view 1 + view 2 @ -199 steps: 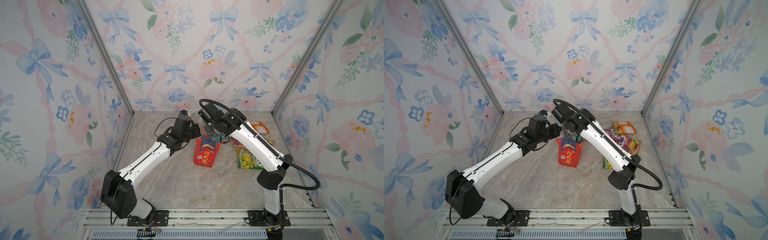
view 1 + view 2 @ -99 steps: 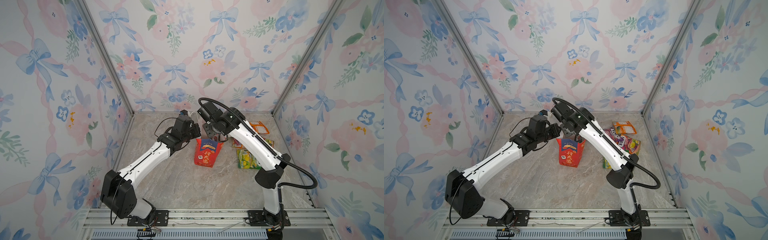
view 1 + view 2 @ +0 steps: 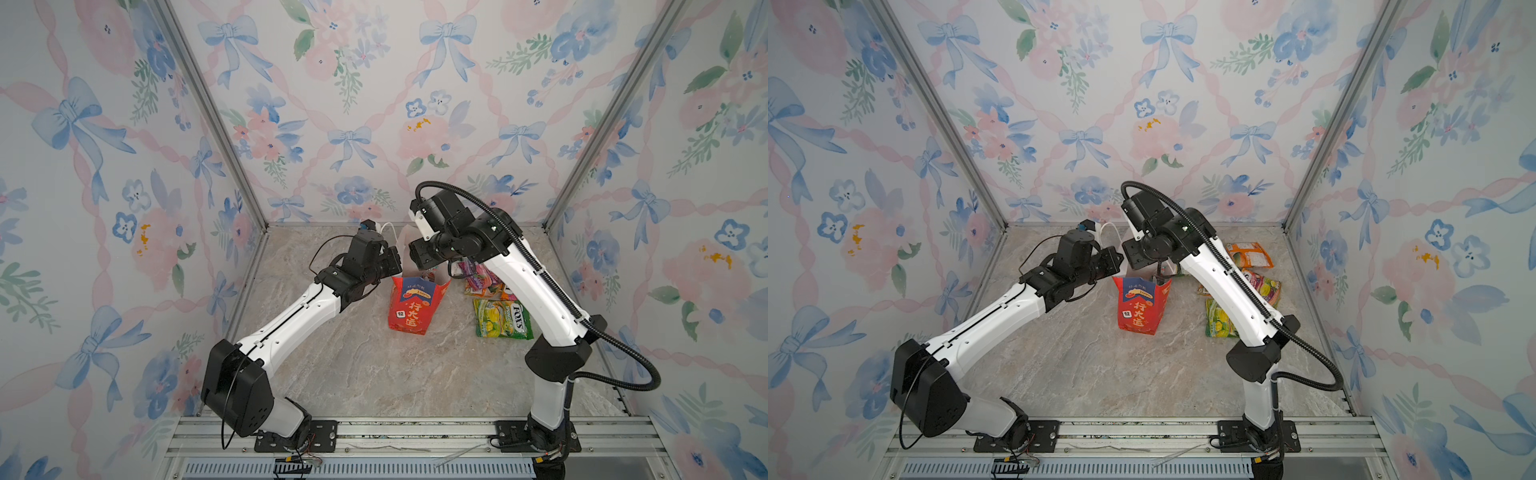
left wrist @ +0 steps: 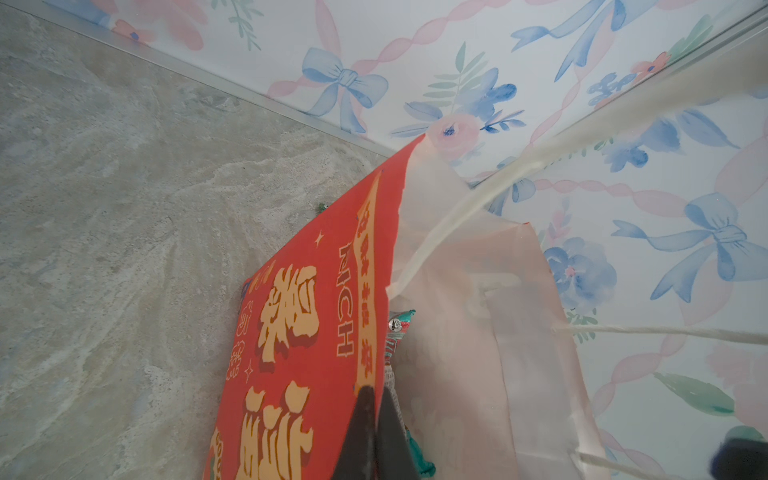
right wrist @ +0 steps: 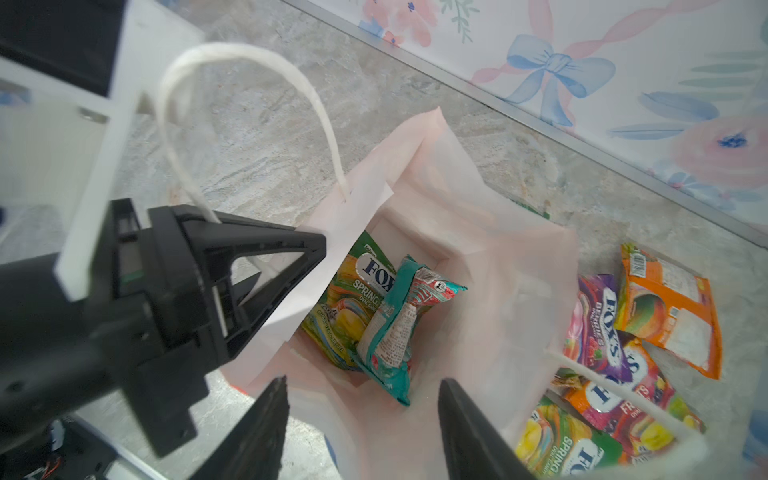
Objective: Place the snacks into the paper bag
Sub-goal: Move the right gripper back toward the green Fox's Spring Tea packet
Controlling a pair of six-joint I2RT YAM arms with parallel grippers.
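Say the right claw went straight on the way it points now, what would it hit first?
Likely the teal packet inside the paper bag, which lies over the green packet. Depth there is unclear.

Both top views look down from high at the front across the whole tabletop (image 3: 353, 374), while both wrist views sit close at the paper bag (image 5: 478, 249), the right one peering inside.
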